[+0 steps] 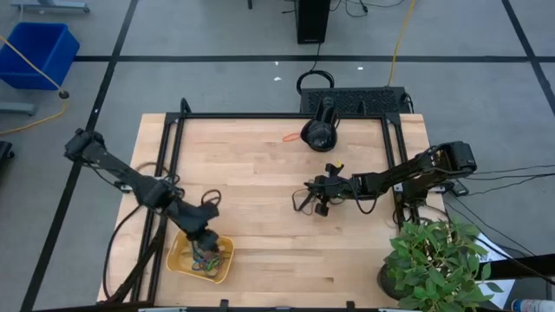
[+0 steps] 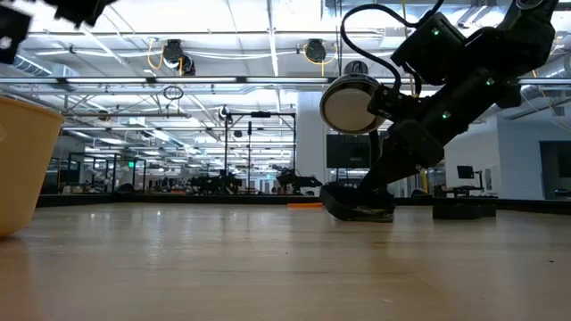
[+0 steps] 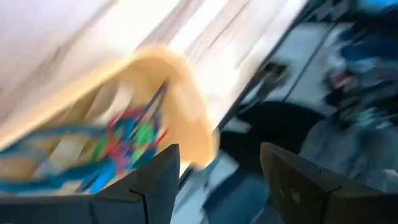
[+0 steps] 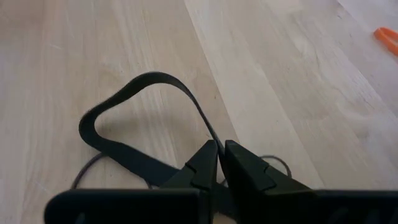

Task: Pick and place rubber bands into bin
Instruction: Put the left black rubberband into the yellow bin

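Right claw point(image 4: 219, 155), low centre of its wrist view, is pressed together on 1 black rubber band point(image 4: 134, 102) looping away across the surface point(image 1: 260, 165); left claw point(image 1: 201, 236) hangs spread above the bin point(image 1: 178, 260), lower left, well apart.

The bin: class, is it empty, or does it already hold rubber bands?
Not empty. The bin holds a tangle of coloured rubber bands; the left wrist view shows blue, red and green loops inside it.
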You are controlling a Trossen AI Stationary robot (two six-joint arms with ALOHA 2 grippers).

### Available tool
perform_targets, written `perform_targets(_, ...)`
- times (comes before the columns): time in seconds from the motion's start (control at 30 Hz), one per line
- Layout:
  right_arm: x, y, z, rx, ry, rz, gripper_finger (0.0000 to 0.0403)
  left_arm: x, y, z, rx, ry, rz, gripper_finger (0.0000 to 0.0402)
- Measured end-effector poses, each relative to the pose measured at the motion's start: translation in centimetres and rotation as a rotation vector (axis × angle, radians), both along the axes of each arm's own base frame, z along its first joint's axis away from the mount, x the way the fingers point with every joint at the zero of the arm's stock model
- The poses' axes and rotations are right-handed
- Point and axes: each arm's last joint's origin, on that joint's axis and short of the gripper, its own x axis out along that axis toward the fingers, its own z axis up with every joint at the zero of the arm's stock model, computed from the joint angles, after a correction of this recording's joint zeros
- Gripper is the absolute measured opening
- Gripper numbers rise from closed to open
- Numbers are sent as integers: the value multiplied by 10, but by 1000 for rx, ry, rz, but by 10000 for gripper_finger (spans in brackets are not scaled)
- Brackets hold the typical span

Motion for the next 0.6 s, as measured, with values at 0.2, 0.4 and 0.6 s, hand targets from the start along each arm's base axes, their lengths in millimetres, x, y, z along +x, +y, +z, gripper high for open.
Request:
perform_targets(0.2, 5, 0, 6, 4, -83, 0, 29, 6, 9, 25, 70, -322, 86, 230)
perform_targets(0.4, 15, 1, 24, 10, -294, 2, 29, 18, 20, 36, 282, -580, 21, 230)
perform_targets(0.6, 20, 1, 37, -28, -428, 29, 29, 25, 37, 36, 487, -633, 25, 230)
